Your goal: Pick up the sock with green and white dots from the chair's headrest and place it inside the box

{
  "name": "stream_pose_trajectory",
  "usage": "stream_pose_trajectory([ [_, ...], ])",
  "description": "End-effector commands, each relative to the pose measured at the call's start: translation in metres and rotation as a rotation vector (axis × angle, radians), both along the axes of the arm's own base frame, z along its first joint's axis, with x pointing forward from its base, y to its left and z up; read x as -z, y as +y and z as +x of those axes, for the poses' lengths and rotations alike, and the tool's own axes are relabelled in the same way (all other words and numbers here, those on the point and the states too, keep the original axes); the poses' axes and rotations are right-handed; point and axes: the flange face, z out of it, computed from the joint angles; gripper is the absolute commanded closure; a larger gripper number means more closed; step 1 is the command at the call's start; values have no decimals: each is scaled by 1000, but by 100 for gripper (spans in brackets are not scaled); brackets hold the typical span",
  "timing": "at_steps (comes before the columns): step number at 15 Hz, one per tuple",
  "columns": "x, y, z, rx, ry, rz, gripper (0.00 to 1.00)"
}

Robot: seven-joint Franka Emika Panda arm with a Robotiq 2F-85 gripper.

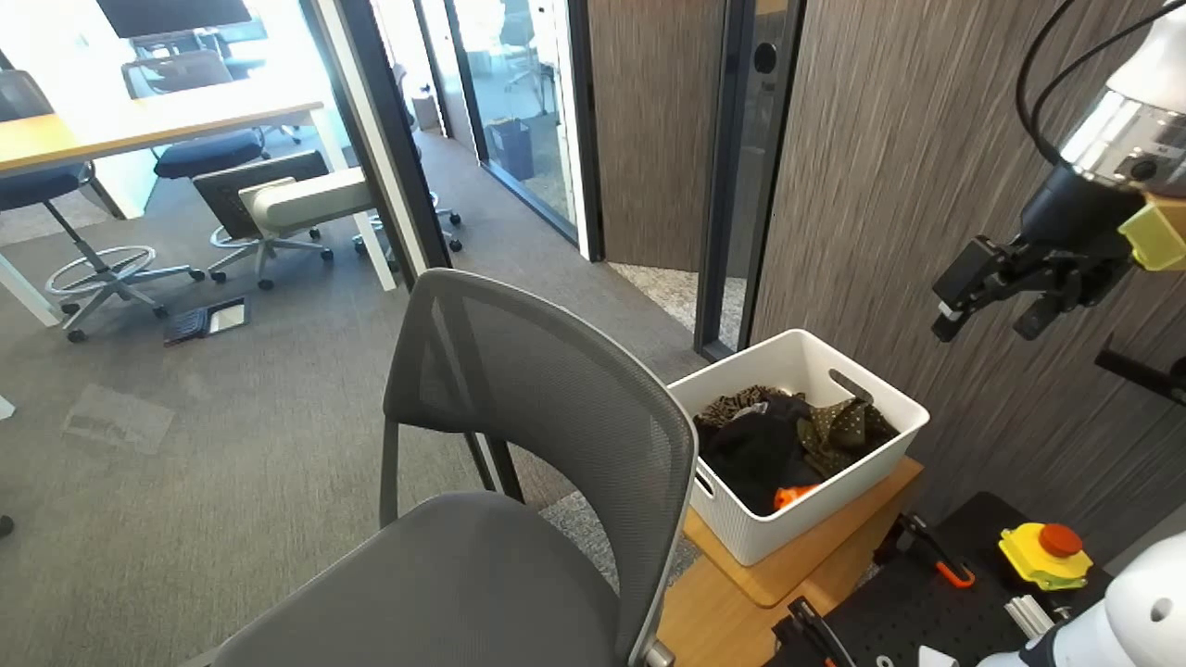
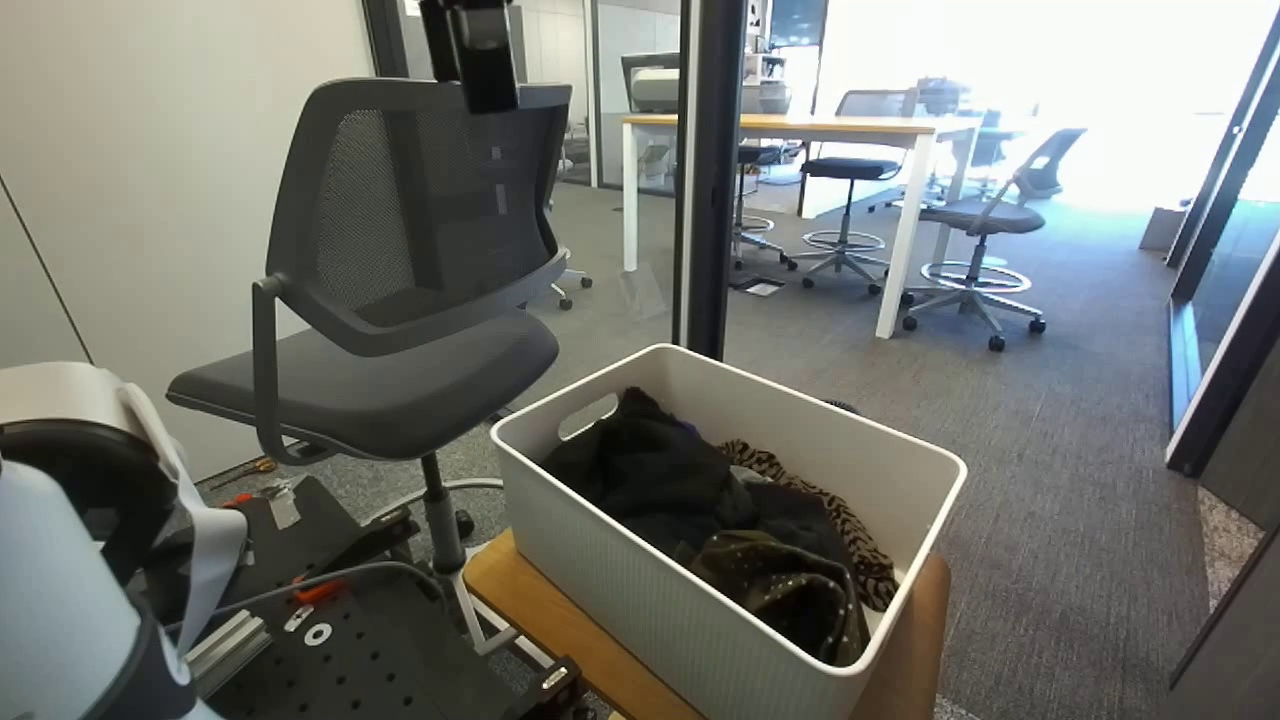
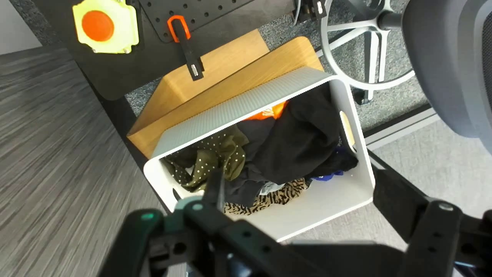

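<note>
So the dotted olive-brown sock [image 3: 205, 154] is already in the white box [image 1: 834, 491] — it's bunched up around 9 o'clock inside it in the wrist view, right beside the black clothes [image 3: 303, 142], with an animal-print cloth [image 3: 278, 195] near 6 and a bit of orange fabric [image 3: 273, 110] near 12. The end effector [image 1: 988, 326] hangs up around 2 o'clock from the box in an exterior view, fingers [image 1: 968, 270] spread well apart and holding nothing. Same view has the box sitting on a wooden bench [image 1: 825, 533], with the grey chair [image 1: 547, 398] and its headrest [image 1: 519, 296] off at 9 — pretty near it.
</note>
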Motion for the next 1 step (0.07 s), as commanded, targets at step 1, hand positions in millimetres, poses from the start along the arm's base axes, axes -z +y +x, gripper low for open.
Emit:
stream_pose_trajectory([
  [1, -1, 0, -1, 14, -1, -3, 0],
])
